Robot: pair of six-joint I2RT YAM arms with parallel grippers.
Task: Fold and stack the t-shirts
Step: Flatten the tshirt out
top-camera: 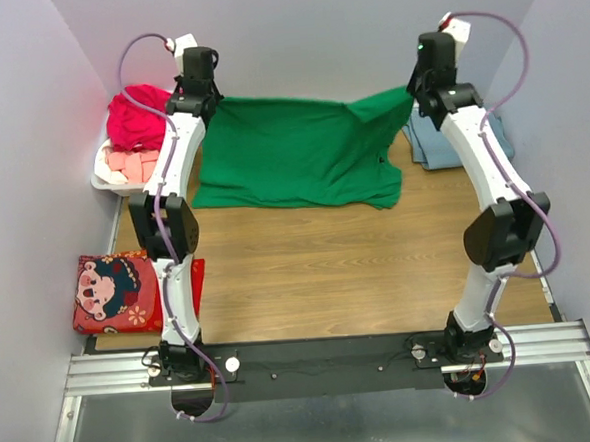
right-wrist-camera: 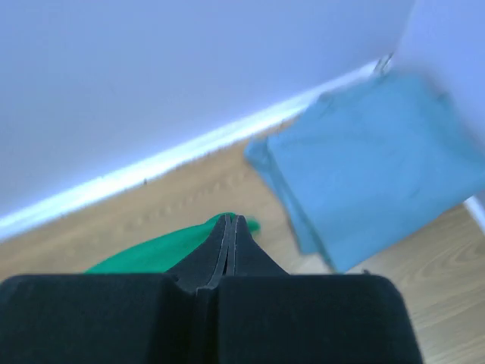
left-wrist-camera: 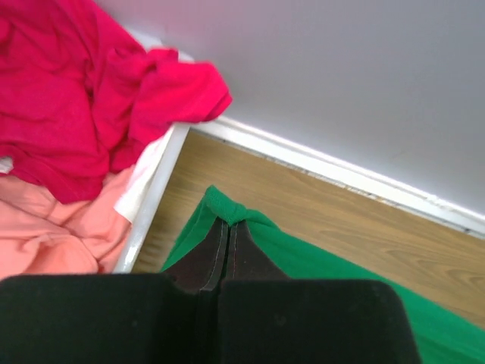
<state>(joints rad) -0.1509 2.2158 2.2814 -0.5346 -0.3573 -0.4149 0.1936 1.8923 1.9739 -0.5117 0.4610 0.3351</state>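
Wooden table (top-camera: 319, 280). Green t-shirt (top-camera: 291, 156) at the far edge, spread between both arms, top edge raised. Blue-grey t-shirt (right-wrist-camera: 379, 167) folded flat in the far right corner. Magenta t-shirt (left-wrist-camera: 68, 91) and pink t-shirt (left-wrist-camera: 45, 227) heaped in white basket (top-camera: 102, 183), far left. Left end effector (left-wrist-camera: 229, 225) closed, pinching one green corner. Right end effector (right-wrist-camera: 229, 221) closed on the other.

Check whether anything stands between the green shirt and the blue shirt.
Nothing visible does. The left fingers and right fingers pinch corners of the green shirt; only bare table shows between it and the blue shirt.
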